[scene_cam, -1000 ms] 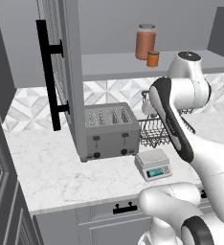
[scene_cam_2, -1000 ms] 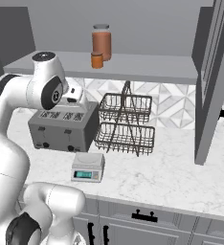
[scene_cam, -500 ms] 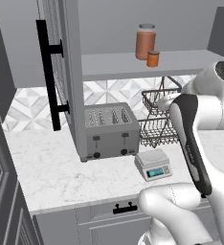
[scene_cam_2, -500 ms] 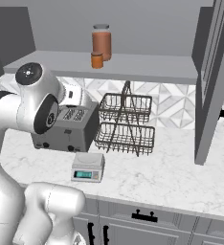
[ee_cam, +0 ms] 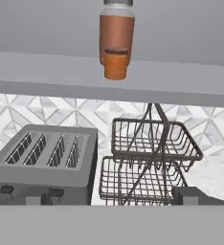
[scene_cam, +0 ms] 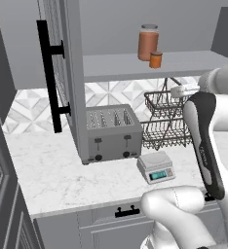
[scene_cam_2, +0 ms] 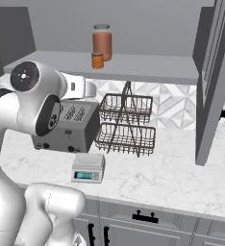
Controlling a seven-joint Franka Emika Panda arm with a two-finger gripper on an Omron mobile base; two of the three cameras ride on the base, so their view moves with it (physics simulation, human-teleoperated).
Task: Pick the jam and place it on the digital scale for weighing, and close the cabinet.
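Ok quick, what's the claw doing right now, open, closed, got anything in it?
Claw: open, holding nothing; the jam sits on the shelf.

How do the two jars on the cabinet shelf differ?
The jam is short and squat; the taller jar rises well above it. The jam is bright orange with a dark brownish lid; the taller jar is reddish-brown with a grey lid. In the hand view the jam stands in front of the taller jar, nearer the shelf's edge. Both stand upright on the same shelf, close together.
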